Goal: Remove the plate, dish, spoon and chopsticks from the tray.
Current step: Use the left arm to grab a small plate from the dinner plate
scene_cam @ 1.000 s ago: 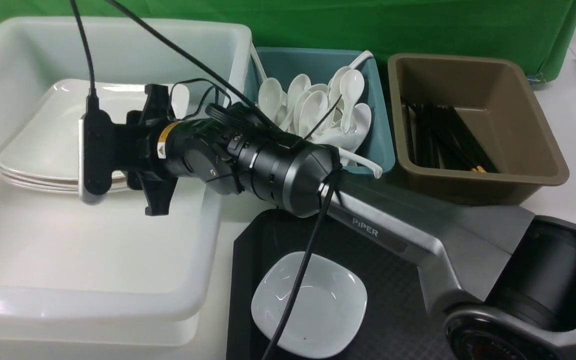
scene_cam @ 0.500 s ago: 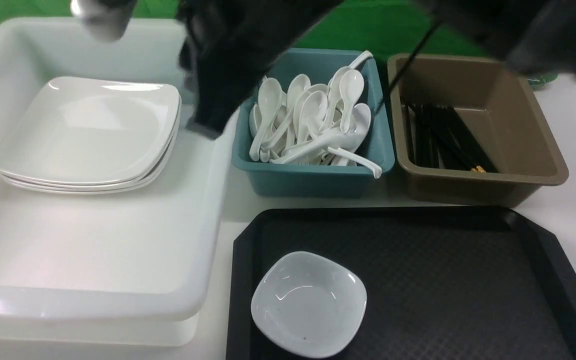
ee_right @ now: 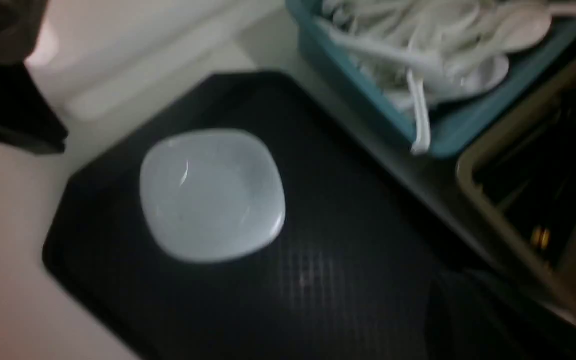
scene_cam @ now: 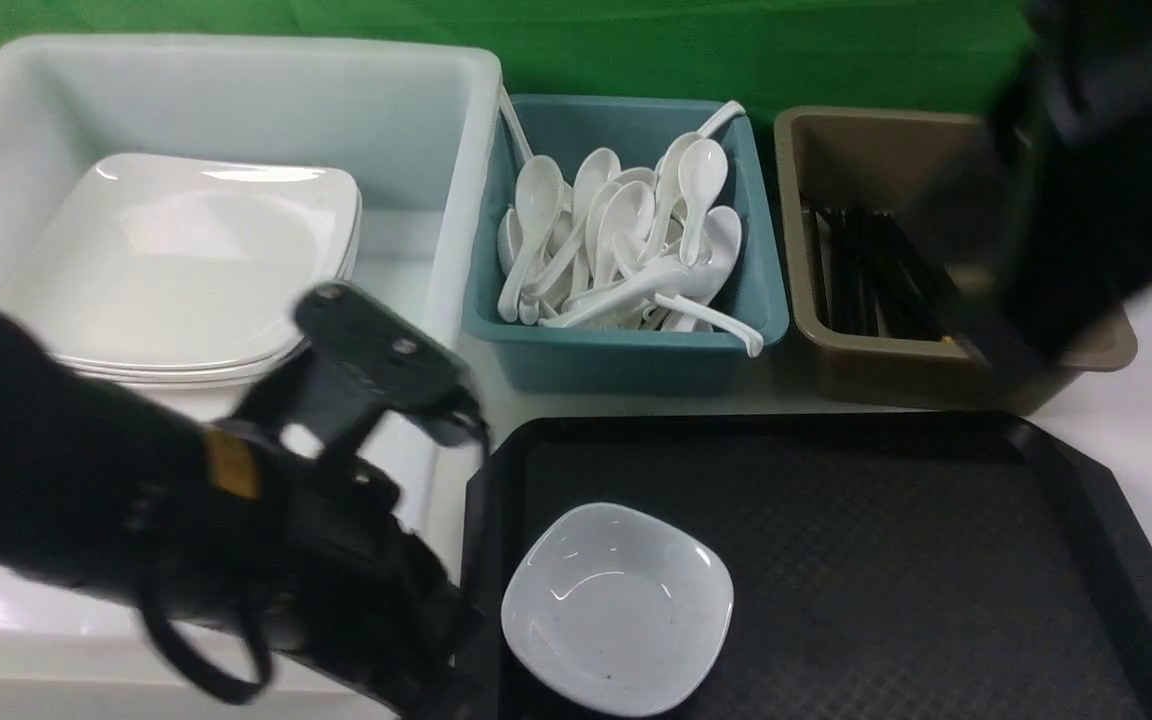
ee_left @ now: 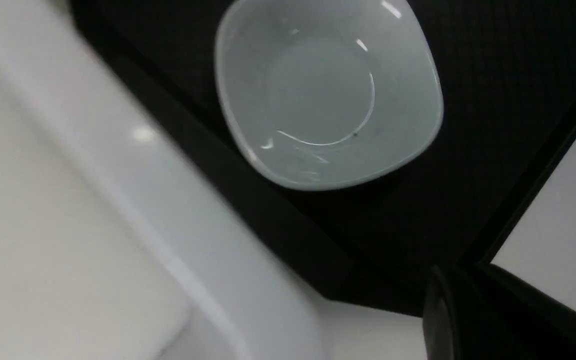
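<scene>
Your dish [scene_cam: 618, 608] sits on the tray [scene_cam: 886, 560], by the middle of its left edge. The left arm [scene_cam: 136, 500] is a dark blur across the near edge of the white tub [scene_cam: 236, 90] (jaws lost in the smear, so you cannot tell their state). The right arm [scene_cam: 1106, 170] blots out part of the brown bin [scene_cam: 876, 160], jaws equally unreadable.

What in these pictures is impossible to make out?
- Left gripper: only a dark sliver at its wrist view's edge; open or shut unclear.
- Right gripper: a dark blur in its wrist view.
- Chopsticks: front view, blurred right arm covers part of the bin; count unclear.
- Tray: front view, left arm hides part of its left edge.
</scene>
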Tool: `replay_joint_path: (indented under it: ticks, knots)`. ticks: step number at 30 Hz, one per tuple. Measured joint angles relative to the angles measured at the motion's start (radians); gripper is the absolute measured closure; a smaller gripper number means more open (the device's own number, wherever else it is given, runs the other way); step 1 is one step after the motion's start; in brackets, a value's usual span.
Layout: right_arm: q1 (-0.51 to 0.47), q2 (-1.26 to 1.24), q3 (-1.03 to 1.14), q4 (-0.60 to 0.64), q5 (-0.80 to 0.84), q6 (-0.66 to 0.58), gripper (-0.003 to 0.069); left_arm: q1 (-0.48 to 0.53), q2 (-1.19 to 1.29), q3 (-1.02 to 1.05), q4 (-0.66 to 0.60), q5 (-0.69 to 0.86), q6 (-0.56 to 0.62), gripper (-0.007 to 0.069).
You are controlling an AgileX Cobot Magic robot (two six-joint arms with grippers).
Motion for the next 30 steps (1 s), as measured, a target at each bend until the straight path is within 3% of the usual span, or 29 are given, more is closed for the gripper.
replay_joint_path:
  ticks: [3, 5, 8, 18, 21, 27, 30]
  knots:
    - [0.0, -0.118, 0.167, 0.0, -0.013, 0.043, 0.0641, -0.095, 0.109, -0.068, 0.066, -0.005, -0.073, 0.0612]
    - [0.0, -0.248, 0.325, 0.0, -0.052, 0.079, 0.0641, -0.196, 0.237, -0.175, 0.153, -0.002, -0.184, 0.0607]
    - [0.0, -0.372, 0.454, 0.0, -0.078, 0.11, 0.0639, -0.26, 0.361, -0.267, 0.204, 0.013, -0.232, 0.0572]
    - [0.0, -0.626, 0.589, 0.001, -0.082, 0.151, 0.0639, -0.293, 0.594, -0.362, 0.355, 0.019, -0.265, 0.023]
    - [0.0, -0.658, 0.593, 0.001, -0.084, 0.157, 0.0639, -0.293, 0.625, -0.362, 0.409, 0.003, -0.288, 0.0162]
    - [0.0, -0.669, 0.593, 0.001, -0.084, 0.157, 0.0639, -0.293, 0.668, -0.362, 0.473, -0.026, -0.301, 0.0188]
    - [0.0, -0.669, 0.593, 0.001, -0.084, 0.157, 0.0639, -0.293, 0.675, -0.362, 0.476, -0.028, -0.303, 0.034]
